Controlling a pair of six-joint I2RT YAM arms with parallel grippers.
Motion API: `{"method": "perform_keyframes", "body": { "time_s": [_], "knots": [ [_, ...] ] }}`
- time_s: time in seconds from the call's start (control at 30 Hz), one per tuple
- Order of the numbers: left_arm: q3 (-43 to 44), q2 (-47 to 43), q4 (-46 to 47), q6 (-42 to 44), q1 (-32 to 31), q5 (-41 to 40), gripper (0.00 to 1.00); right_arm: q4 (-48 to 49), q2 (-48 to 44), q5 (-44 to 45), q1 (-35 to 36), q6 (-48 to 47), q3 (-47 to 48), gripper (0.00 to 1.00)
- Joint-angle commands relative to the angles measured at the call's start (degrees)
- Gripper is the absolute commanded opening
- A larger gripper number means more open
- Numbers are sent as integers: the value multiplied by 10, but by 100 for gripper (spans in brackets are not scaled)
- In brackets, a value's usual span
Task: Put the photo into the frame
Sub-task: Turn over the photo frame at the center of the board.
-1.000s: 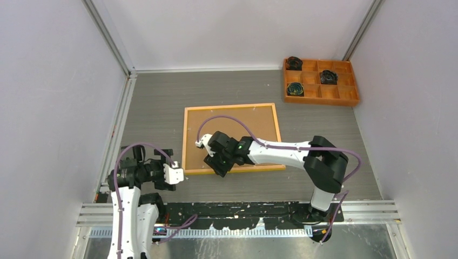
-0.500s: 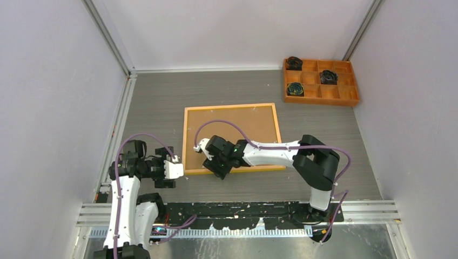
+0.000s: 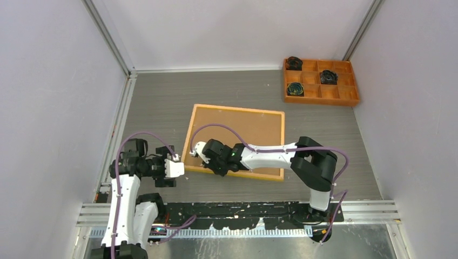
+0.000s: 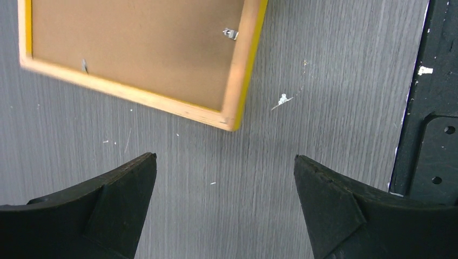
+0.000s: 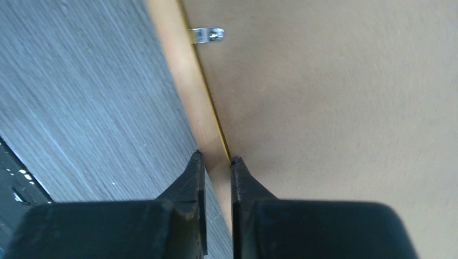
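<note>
1. The frame [image 3: 237,108] lies back up in the middle of the table [image 3: 156,102]. You see its light wood rail around a brown backing board [image 3: 254,129]. It sits askew to the table edges.
2. Your right gripper [image 3: 207,162] is at the frame's near-left part. In the right wrist view the right gripper [image 5: 216,159] has its fingers [image 5: 192,178] nearly pressed together. They pinch the wood rail of the frame [image 5: 183,91] between them.
3. A small metal clip [image 5: 208,34] sits on the rail just ahead of that pinch (a second one shows in the left wrist view, [image 4: 230,33]).
4. Whether the pinched side is raised off the table, you cannot tell from these views.
5. Your left gripper [image 3: 166,168] hangs over bare table just left of the frame's near-left corner. It is spread wide and grips nothing.
6. From the left wrist, the left gripper [image 4: 224,159] frames that corner [image 4: 237,65], with a yellow edge along its side. The fingers are clear of it.
7. An orange tray [image 3: 321,101] stands at the far right, well apart from the frame.
</note>
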Motion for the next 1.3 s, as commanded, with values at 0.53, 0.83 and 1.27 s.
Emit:
{"method": "perform_keyframes", "body": {
  "time_s": [0.53,0.83,1.27],
  "knots": [
    [-76,-135,204,86,-64,27,100,-32,-99,-152,-17,142,148,1],
    [-91,-153,250,121,-66,50,91,-80,-96,-212,-21,162,199,1],
    [-32,-89,248,96,-95,14,44,-131,-113,-185,-22,158,231,34]
  ]
}}
